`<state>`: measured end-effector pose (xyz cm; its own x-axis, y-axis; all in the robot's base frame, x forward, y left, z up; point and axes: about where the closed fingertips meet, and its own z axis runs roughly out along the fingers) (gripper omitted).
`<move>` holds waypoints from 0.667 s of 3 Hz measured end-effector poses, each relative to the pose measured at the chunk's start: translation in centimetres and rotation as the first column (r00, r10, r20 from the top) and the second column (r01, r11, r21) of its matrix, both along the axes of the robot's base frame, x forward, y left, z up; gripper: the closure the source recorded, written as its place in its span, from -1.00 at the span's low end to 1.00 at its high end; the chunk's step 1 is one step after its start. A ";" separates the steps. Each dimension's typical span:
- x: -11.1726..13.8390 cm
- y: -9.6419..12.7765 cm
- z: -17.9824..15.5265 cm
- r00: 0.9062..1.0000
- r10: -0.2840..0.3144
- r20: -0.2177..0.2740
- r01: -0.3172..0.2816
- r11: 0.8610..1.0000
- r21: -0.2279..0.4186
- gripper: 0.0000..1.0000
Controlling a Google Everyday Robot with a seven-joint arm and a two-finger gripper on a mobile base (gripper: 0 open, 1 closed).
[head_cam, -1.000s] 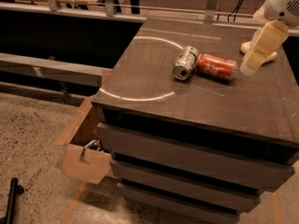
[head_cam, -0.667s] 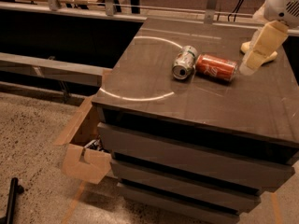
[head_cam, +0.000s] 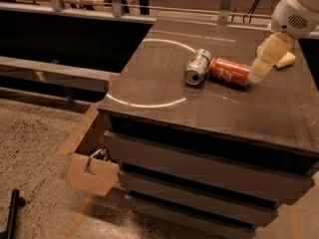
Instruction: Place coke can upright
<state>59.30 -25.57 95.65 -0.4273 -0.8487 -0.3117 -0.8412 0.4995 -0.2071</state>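
We are seeing the coke can [head_cam: 229, 71] lying on its side on the dark worktop [head_cam: 209, 114], not upright. It is sitting in the far half of the worktop, right of the middle and well apart from the near edge. Its long axis is running roughly along the far edge, and the white script is showing on the red side. A green and silver can [head_cam: 198, 66] is also lying on its side just left of it, its open-top end facing the near left corner. The two cans are meeting end to side; we are reading them as touching.

The hand [head_cam: 273, 66] is hanging near the far right corner, under the white arm housing [head_cam: 295, 11]. Its cream fingers [head_cam: 264, 59] are standing apart, so we are reading it as spread and gripping nothing. The nearer finger is overlapping the right end of the coke can in view, still well above the worktop, and a separate cream object is lying behind toward the right edge.

A pale ring mark [head_cam: 149, 103] is curving across the left part of the worktop. Drawer fronts [head_cam: 199, 169] are stacking below the near edge. An open cardboard box [head_cam: 92, 171] is sitting on the speckled floor [head_cam: 35, 138] by the near left corner.
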 end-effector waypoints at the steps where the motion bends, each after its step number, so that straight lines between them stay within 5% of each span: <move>1: 2.3 -0.4 -2.7 1.000 -0.025 -0.018 0.025 1.000 0.010 -1.00; 2: 4.7 0.7 -5.8 0.998 -0.033 -0.054 0.033 0.999 0.014 -1.00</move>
